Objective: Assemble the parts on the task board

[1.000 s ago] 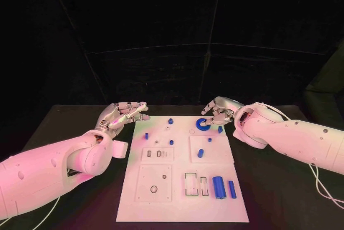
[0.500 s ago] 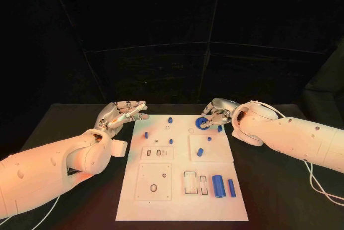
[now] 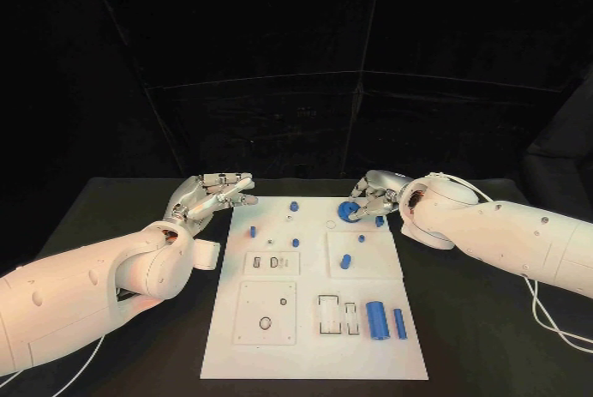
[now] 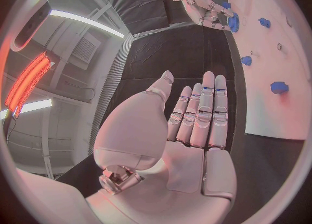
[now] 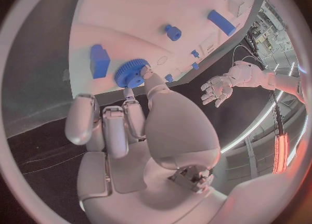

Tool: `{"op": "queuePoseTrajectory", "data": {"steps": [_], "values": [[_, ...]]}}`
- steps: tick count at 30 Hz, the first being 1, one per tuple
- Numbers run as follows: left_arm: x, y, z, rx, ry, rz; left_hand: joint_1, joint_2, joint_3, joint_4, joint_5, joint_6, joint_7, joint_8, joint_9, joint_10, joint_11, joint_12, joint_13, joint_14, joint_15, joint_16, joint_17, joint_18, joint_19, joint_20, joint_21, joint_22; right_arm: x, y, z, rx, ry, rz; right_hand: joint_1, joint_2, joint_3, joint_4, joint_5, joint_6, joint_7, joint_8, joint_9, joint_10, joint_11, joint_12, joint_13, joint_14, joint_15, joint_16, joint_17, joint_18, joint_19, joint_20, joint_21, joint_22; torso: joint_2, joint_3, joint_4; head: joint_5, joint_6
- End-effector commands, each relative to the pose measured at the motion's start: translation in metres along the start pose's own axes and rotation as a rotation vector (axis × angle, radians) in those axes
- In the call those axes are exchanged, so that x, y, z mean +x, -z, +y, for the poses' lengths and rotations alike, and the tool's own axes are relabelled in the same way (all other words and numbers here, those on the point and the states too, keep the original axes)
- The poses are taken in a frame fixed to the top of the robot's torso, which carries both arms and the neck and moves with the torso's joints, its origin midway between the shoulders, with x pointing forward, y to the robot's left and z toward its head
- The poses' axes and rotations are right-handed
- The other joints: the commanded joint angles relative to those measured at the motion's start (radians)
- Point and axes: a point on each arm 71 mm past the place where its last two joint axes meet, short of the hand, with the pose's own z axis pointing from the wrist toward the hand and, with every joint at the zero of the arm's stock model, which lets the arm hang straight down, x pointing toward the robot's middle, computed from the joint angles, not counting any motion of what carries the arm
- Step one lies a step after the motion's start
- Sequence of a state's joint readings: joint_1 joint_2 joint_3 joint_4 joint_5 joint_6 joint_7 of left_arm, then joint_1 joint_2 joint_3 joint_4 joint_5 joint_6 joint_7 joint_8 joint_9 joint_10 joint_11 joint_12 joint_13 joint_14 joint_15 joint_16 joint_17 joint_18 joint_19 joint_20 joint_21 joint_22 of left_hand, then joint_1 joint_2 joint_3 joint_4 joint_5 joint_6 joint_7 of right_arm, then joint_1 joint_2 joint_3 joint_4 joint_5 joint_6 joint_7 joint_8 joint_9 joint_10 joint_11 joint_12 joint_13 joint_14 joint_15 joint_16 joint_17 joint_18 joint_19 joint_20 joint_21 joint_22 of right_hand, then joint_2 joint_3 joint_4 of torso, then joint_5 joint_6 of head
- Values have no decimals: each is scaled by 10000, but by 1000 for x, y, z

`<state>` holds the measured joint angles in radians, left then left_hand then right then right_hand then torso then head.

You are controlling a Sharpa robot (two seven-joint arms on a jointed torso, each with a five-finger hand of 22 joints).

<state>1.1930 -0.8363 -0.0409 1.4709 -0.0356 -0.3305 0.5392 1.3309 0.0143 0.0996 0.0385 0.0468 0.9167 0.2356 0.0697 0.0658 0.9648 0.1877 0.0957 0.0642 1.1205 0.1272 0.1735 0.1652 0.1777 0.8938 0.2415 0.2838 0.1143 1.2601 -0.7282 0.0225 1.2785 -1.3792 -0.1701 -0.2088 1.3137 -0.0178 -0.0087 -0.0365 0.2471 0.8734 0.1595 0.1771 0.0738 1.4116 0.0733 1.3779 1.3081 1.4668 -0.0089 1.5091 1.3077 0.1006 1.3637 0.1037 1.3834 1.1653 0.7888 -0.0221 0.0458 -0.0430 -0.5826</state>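
Right hand [image 3: 374, 197] pinching blue gear [image 3: 350, 212] at board's [image 3: 309, 345] far edge; seat level, left hand [image 3: 210, 196] spread idle.

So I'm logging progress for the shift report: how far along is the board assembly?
Early, it seems. Several small blue pegs already stand on the task board. In hand: the right hand is at the blue gear near the far edge, fingers touching it. Left: two blue bars lie loose beside empty slots. The left hand is idle.
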Motion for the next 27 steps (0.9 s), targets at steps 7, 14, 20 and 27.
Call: {"op": "queuePoseTrajectory", "data": {"steps": [7,14,20,27], "values": [[1,-1,-1,78,29,135,100,30,12,-48,48,-24,80,-39,-2,3,9,-39,-2,-15,41,-44,14,57,94,7,-51,-16,-1,-1,4,-178,287,-192,393,507,419,-253,-765,832,-157,445,76,333,-157,352,604,739,-63,99,1073,-211,155,-96,176,248,-4,-1,-9,-15,-16],[1,-1,-1,75,27,130,100,30,12,-48,48,-24,80,-39,-2,3,9,-39,-2,-15,41,-44,14,57,94,7,-51,-16,-7,1,11,-539,510,-1118,643,931,1097,-499,-1348,1412,-367,547,72,516,-346,532,872,774,-234,162,1256,-279,328,-253,346,584,-7,-4,-2,-23,-9],[1,-1,-1,74,30,135,100,30,12,-48,48,-24,80,-39,-2,3,9,-39,-2,-15,41,-44,14,57,94,7,-51,-16,-8,6,28,-1202,399,-1710,412,818,1535,-624,-955,1617,-409,399,20,590,-390,586,988,790,-277,190,1338,-314,416,-313,432,745,-11,-1,-3,-1,7],[2,0,-1,73,43,157,100,30,12,-48,48,-24,80,-39,-2,3,9,-39,-2,-15,41,-44,14,57,94,7,-51,-16,-4,12,59,-2017,249,-1897,140,701,1764,-609,-835,1666,-404,248,-16,599,-391,572,1006,791,-275,193,1347,-325,442,-317,458,796,-11,-13,21,25,30]]}}
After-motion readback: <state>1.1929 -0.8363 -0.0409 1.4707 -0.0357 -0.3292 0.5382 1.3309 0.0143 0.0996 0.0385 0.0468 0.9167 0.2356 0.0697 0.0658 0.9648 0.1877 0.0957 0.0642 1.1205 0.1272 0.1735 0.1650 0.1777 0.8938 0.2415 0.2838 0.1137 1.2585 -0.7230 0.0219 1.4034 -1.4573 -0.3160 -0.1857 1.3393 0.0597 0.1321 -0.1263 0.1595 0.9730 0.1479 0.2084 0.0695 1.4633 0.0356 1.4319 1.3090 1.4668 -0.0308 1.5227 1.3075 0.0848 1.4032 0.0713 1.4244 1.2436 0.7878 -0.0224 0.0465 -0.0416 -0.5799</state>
